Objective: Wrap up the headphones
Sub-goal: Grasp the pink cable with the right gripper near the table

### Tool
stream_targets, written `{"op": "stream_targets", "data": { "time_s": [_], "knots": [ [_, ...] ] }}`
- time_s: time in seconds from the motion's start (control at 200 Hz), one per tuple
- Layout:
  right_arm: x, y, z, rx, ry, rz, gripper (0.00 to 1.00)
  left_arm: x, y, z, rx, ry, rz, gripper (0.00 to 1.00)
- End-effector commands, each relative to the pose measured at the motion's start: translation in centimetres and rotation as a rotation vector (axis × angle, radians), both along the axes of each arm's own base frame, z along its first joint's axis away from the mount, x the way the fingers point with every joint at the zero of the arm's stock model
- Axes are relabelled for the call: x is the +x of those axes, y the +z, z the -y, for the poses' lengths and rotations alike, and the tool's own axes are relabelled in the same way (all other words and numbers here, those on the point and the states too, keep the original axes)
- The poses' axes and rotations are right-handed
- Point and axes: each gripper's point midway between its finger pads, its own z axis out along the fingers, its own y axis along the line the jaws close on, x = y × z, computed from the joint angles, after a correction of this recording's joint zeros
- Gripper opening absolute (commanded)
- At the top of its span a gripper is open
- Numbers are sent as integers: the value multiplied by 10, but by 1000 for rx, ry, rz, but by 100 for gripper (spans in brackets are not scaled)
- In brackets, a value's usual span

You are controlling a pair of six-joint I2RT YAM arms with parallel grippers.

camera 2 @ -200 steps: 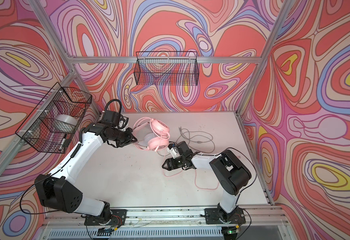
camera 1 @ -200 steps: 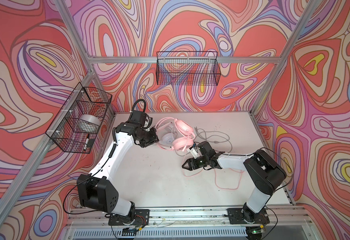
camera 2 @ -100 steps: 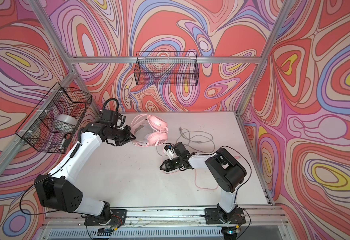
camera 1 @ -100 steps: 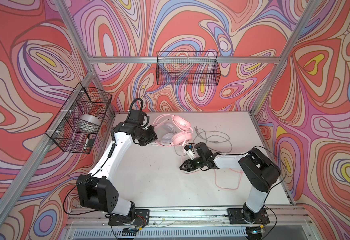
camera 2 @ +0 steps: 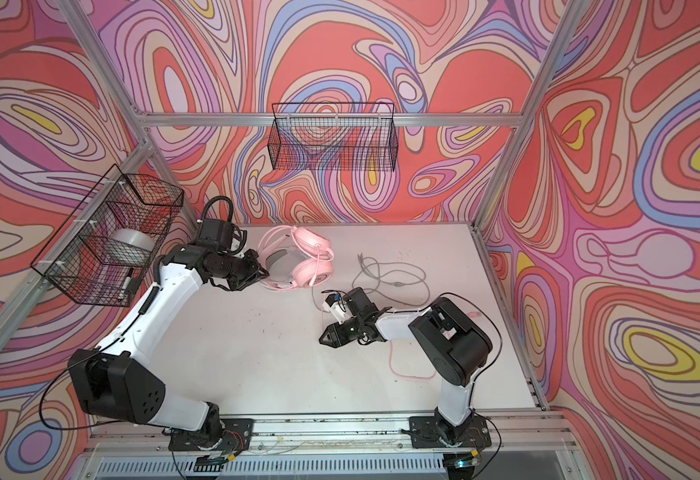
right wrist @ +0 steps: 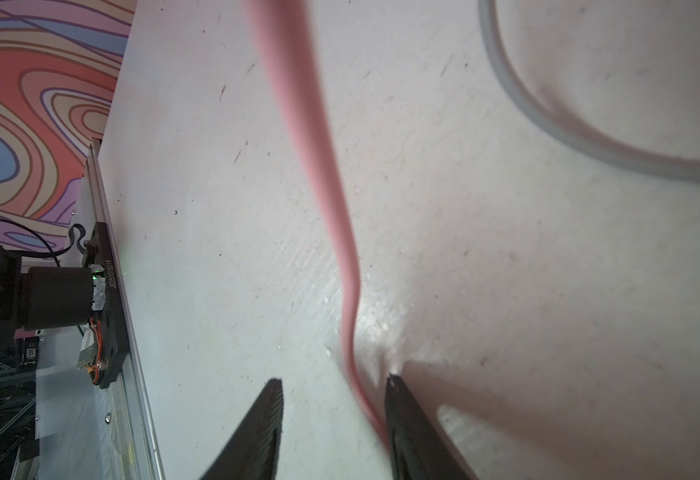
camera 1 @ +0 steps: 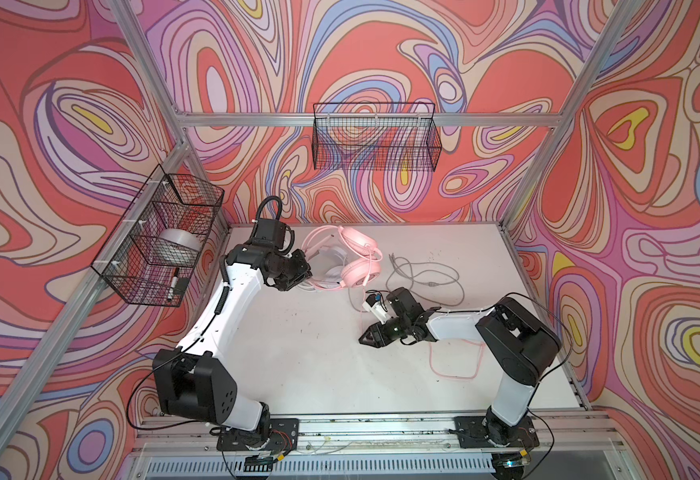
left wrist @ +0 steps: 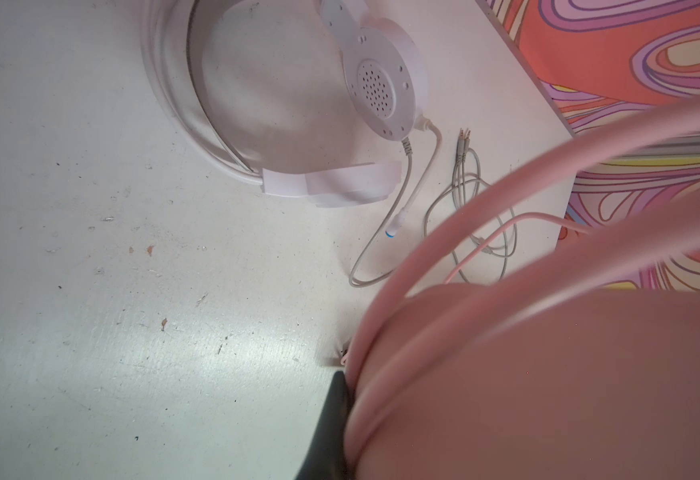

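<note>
A scuffed white table [camera 1: 298,365] is sitting inside swirl-patterned walls. Toward its back, the pink headset [camera 1: 360,257] is hanging from the left gripper [camera 1: 303,276], whose jaws are pressing shut on its band. The white headset [left wrist: 373,83] is lying flat beneath the pink headset, its grey cable [camera 1: 427,274] looping just beside. Frontward of the pink headset, the right gripper [right wrist: 333,378] is straddling the pink cable [right wrist: 319,145], jaws standing apart and the cable touching one finger. Doing this well probably means closing squarely on the cable, then winding it round the earcups while the left arm is steadying the headset. The right wrist view is showing that unpinched gap. The top views are hiding it, but are showing the slack loop trailing well away from the pink headset.
</note>
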Motion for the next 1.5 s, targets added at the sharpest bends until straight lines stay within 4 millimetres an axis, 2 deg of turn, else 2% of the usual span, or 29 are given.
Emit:
{"op": "stream_targets", "data": {
  "time_s": [0.0,0.275,0.401,0.576,0.691,0.876,1.157,1.307,1.487,1.492],
  "knots": [
    [-24,-29,22,-118,9,-71,44,11,25,-4,-49,51,64,0],
    [-31,-31,33,-155,9,-68,43,20,24,-14,-67,108,61,0],
    [-37,-33,36,-168,24,-80,37,20,23,-20,-65,133,62,0],
    [-40,-37,41,-205,29,-82,36,25,22,-26,-66,150,64,0],
    [-36,-44,51,-294,-1,-61,37,27,21,-27,-67,155,64,0],
    [-26,-44,54,-425,-14,-2,36,27,25,-29,-66,160,75,0],
    [-30,-52,53,-607,-11,61,25,27,22,-31,-66,171,68,0],
    [-32,-57,53,-624,-26,71,16,27,22,-33,-61,177,65,0],
    [-40,-34,29,-493,49,141,10,25,16,-35,-56,192,47,0],
    [-39,-29,27,-479,48,150,9,25,16,-35,-57,192,47,0]
  ]
}}
